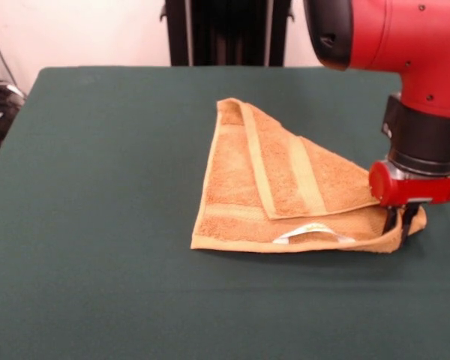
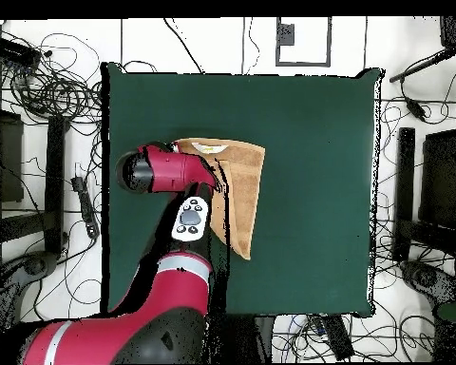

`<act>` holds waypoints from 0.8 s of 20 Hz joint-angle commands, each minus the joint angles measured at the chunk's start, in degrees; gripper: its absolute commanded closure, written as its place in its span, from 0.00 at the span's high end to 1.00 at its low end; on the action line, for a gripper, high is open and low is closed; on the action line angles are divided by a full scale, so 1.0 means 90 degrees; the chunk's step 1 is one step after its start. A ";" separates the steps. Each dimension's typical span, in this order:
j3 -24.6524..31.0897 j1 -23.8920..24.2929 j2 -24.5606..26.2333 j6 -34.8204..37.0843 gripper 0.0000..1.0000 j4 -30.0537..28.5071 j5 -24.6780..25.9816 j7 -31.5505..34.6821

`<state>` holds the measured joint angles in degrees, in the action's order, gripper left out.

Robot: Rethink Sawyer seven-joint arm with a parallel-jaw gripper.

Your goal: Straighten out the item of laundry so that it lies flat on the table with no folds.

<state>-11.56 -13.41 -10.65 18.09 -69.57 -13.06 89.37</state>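
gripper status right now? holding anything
gripper: shut on the towel at its corner, down at the table.

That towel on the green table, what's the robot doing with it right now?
The red arm's gripper is down at one corner of the towel, with its fingers closed on the cloth there. The towel is not flat yet: one part is folded diagonally over the rest, so it lies in a rough triangle on the table, with a white label showing at the near edge. The straightening is not yet done.
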 commanded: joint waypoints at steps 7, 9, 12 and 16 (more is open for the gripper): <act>0.0334 -0.0632 0.0701 0.0613 0.00 -0.0252 -0.0830 0.2200; 0.0238 -0.0719 0.0743 0.0620 0.00 -0.0250 -0.0921 0.2212; 0.0148 -0.0787 0.0788 0.0700 0.00 -0.0204 -0.1048 0.2168; 0.0078 -0.0829 0.0847 0.0720 0.00 -0.0147 -0.1176 0.2073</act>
<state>-16.60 -17.32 -8.57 18.06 -68.98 -19.70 89.86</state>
